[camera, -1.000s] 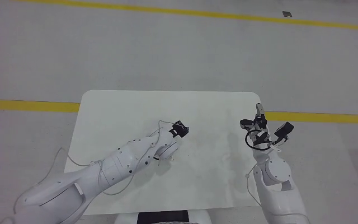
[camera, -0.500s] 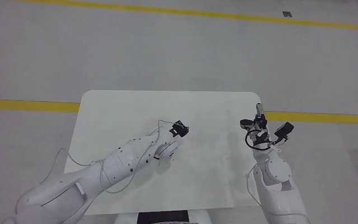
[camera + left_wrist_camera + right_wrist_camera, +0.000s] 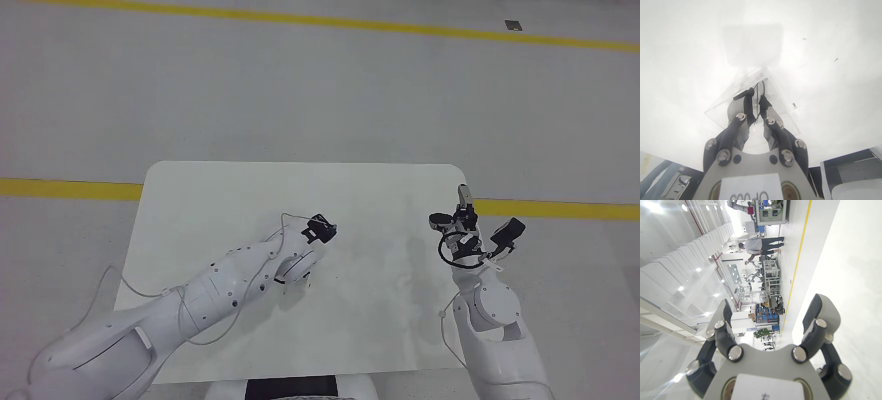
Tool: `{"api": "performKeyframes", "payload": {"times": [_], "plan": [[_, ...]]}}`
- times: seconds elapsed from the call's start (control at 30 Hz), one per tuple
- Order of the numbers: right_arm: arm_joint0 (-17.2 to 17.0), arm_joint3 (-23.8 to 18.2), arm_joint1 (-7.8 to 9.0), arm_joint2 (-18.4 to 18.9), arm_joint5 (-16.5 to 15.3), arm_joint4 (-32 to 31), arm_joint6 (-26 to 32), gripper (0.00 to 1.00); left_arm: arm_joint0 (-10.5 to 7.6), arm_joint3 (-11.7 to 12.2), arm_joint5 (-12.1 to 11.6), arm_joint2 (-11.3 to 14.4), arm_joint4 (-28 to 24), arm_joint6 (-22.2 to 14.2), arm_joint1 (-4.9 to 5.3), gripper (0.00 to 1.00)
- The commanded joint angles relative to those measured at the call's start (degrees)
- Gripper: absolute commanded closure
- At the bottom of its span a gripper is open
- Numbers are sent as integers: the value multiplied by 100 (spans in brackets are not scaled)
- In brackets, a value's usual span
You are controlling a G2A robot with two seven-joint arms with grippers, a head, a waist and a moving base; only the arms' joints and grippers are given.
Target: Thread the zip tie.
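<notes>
The left gripper [image 3: 320,230] is hanging over the middle of the worktop [image 3: 200,200], tilted down toward it. In the left wrist view its jaws are sitting pressed nearly together and pinching the zip tie [image 3: 756,108], a thin black strand. The strand's long axis is running along the line of the jaws, from between the pads out past the fingertips, where it is curving into a small loop. Just beyond the tips a clear plate [image 3: 776,89] is lying flat on the worktop, and the loop is hanging over it; whether it is touching the plate is unclear.

The right gripper [image 3: 475,225] is waiting at the right edge of the worktop, well apart from the zip tie, with its jaws spread wide and gripping nothing. They are pointing away toward the far side.

So the left arm is much the nearer one. Threading will probably be calling for the right jaws to cross leftward toward the middle to meet the loop's free end.
</notes>
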Motion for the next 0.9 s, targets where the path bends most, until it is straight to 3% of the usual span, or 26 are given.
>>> {"api": "performKeyframes", "payload": {"times": [0.0, 0.37, 0.53, 0.63, 0.87], "plan": [[0, 0, 0, 0, 0, 0, 0, 0, 14, 10, -20, -26, -16, 12, 4, 86], [0, 0, 0, 0, 0, 0, 0, 0, 54, 134, -133, -107, -113, 94, -3, 89], [0, 0, 0, 0, 0, 0, 0, 0, 55, 166, -140, -118, -125, 96, -15, 100], [0, 0, 0, 0, 0, 0, 0, 0, 55, 175, -134, -121, -119, 88, -22, 100], [0, 0, 0, 0, 0, 0, 0, 0, 97, -78, 20, -150, 91, -73, 12, 100]]}}
